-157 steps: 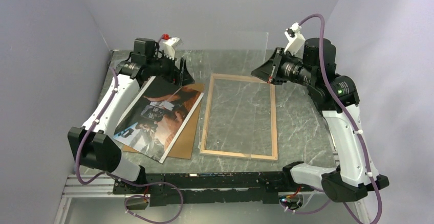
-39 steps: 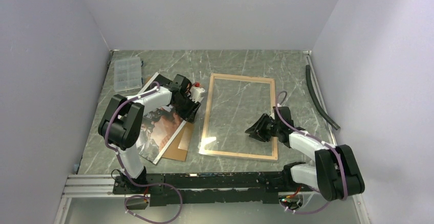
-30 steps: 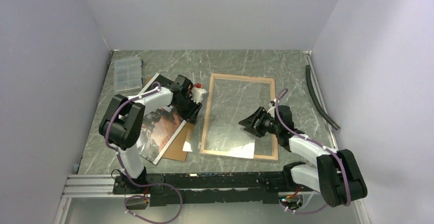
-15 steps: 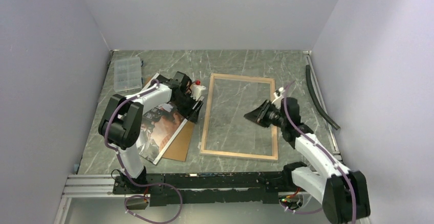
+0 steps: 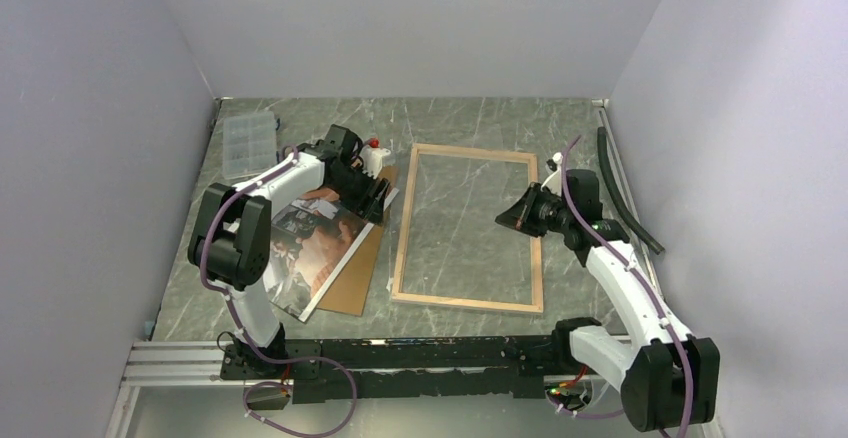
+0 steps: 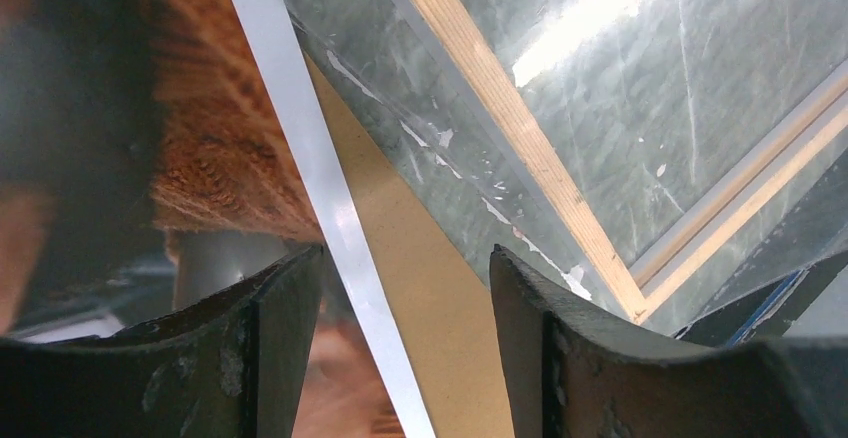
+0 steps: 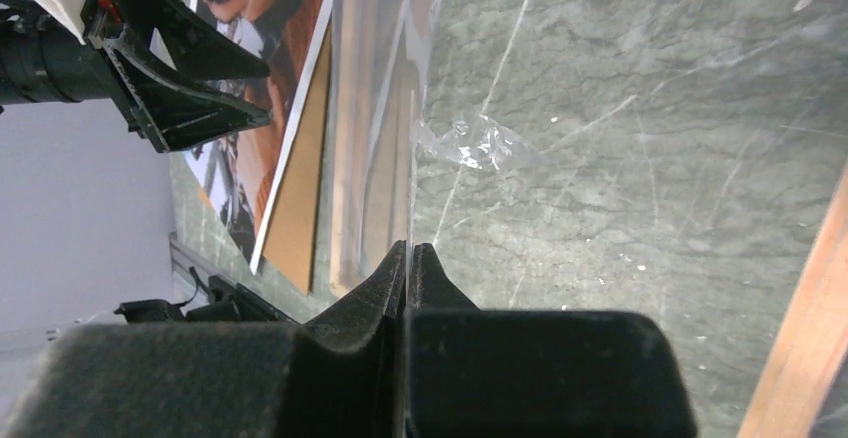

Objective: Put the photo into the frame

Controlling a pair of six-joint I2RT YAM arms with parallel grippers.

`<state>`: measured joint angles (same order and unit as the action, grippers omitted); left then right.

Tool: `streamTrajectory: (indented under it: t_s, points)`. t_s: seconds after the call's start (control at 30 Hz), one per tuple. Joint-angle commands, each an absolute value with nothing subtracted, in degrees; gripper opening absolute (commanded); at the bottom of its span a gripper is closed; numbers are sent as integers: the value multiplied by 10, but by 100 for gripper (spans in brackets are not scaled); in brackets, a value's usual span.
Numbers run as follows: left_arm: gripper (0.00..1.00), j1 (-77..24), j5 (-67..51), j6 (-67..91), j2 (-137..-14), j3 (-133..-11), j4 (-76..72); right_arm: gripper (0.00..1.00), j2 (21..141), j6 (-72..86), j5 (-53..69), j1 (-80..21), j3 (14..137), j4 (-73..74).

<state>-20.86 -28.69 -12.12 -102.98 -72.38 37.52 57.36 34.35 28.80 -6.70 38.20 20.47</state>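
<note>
Left of frame (image 5: 404, 223), photo (image 5: 305, 248) overlaps backing board (image 5: 355, 278); organizer box (image 5: 248, 145) beyond.

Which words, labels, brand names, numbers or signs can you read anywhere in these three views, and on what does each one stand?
None can be read.
photo: a dark, reddish picture only; any lettering in it is too small and blurred to make out.
frame: bare wood border, no mark.
backing board: plain brown, no print.
compartment box: clear plastic, no label visible.
Arms and camera housings: no legible marking.
</note>
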Motion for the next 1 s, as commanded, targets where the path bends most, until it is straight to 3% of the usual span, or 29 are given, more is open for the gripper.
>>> streamTrajectory:
  t_s: [0.0,0.43,0.97]
  points:
    - [65,-213,-307,-101,-1027,-739,363,0,561,298,281,-47,418,237]
    - [56,-228,-297,-92,-1050,-741,358,0,465,329,240,-5,354,199]
    - [50,-249,-279,-83,-1073,-734,348,0,458,321,295,22,337,153]
